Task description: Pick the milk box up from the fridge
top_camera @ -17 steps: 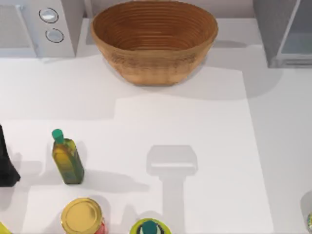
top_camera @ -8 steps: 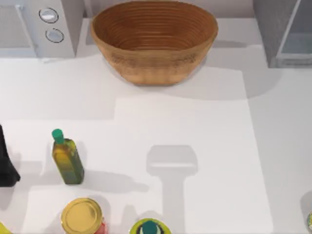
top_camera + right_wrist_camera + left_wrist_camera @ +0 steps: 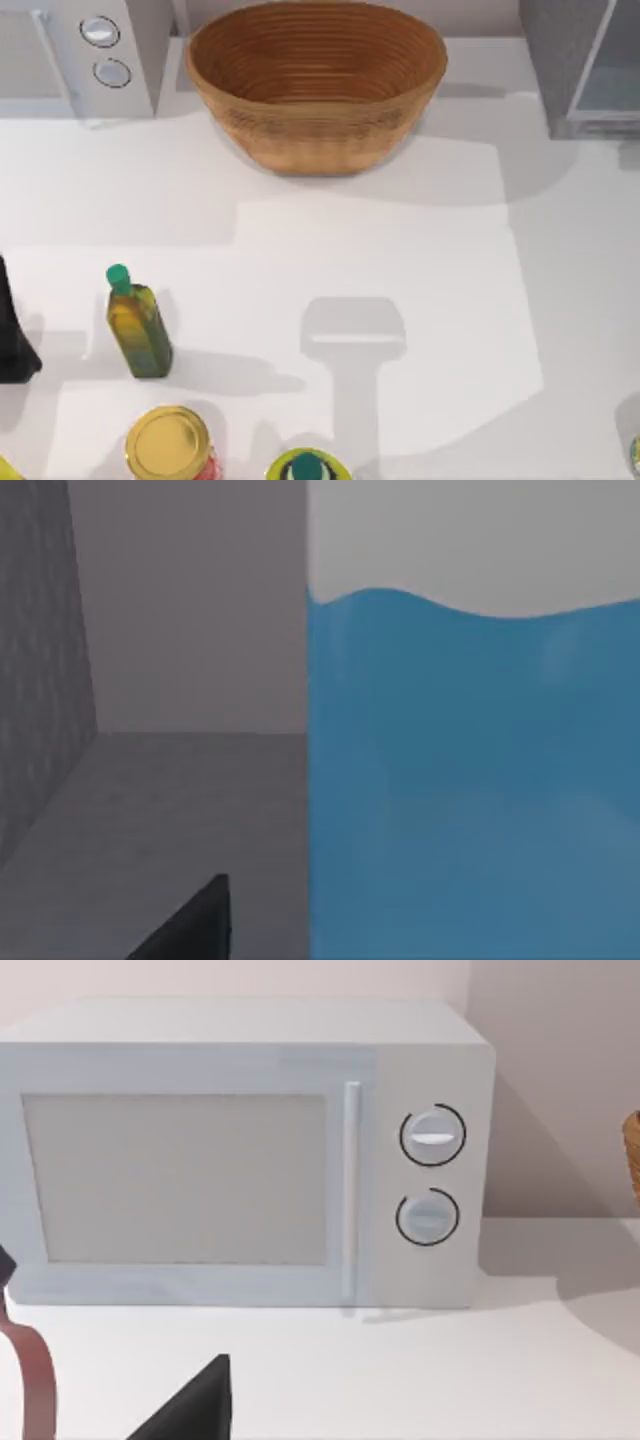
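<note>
close before the right claw, inside the fridge (image 3: 190, 780), stands the milk box (image 3: 470, 780); claw state likely unclear.

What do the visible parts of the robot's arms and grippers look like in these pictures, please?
Little is on show: the left arm is a plain black angular shape at the table's left edge. Each wrist view shows a matte black wedge, part of a finger. No cables or markings are visible.
</note>
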Available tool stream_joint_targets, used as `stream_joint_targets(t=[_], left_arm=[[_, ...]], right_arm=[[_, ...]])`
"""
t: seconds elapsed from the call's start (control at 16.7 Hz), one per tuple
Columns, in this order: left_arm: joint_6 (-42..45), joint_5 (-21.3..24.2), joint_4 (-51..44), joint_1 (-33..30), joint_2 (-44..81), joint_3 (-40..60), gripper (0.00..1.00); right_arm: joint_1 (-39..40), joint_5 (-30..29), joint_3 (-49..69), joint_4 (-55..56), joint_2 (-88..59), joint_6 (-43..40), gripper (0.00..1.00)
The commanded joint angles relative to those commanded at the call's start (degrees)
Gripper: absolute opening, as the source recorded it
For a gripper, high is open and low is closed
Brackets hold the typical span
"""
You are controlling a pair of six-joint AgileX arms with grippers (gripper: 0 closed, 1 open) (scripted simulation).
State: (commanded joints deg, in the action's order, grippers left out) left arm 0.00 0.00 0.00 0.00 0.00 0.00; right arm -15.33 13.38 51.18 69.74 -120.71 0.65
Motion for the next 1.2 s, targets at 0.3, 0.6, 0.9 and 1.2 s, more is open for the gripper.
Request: stream_joint_targets(t=[0.3, 0.6, 0.9, 1.2], left_arm=[[0.0, 0.0, 0.0, 0.0, 0.0, 0.0, 1.00], [0.0, 0.0, 0.0, 0.0, 0.0, 0.0, 1.00], [0.0, 0.0, 0.0, 0.0, 0.0, 0.0, 1.00], [0.0, 0.0, 0.0, 0.0, 0.0, 0.0, 1.00]], right_arm=[[-0.2, 0.1, 0.0, 0.0, 0.1, 0.0, 1.00], [0.9, -1.0, 9.1, -4.2, -4.7, 0.0, 1.00], [1.9, -2.0, 16.1, -8.0, -8.2, -0.1, 1.00], [1.9, -2.0, 16.1, -8.0, -8.2, -0.1, 0.85]])
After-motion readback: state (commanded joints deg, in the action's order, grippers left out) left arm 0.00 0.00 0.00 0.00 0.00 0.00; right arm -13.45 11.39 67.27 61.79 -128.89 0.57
